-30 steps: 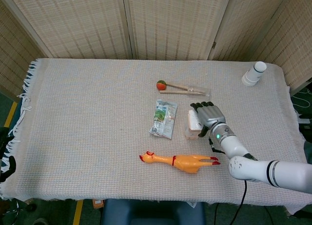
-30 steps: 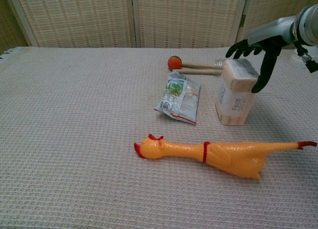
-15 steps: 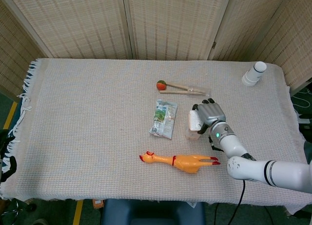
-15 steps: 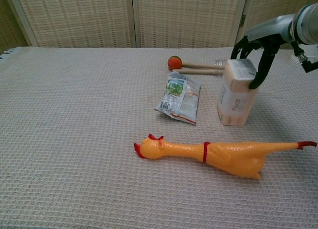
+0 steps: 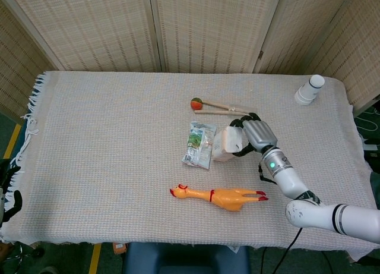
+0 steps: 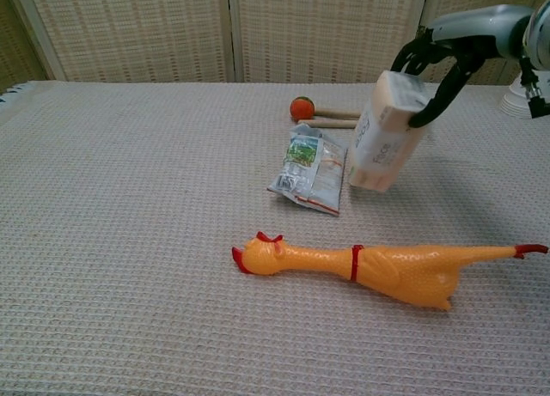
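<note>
The right hand [image 6: 438, 65] has its fingers [image 6: 447, 87] clamped on the top of a tissue pack [image 6: 384, 131], which a second ago stood upright on the table [image 6: 129, 198]. Now it hangs tilted and lifted clear (just right of the snack packet [image 6: 311, 168]), so the grasp seems to have taken. The left hand is at the left edge of the head view.

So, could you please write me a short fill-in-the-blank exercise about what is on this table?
1. The right hand holds the tissue pack tilted and ____ the cloth.
2. The rubber chicken has a ____ comb.
3. The mallet lies ____ the snack packet.

Missing words: above; red; behind
</note>
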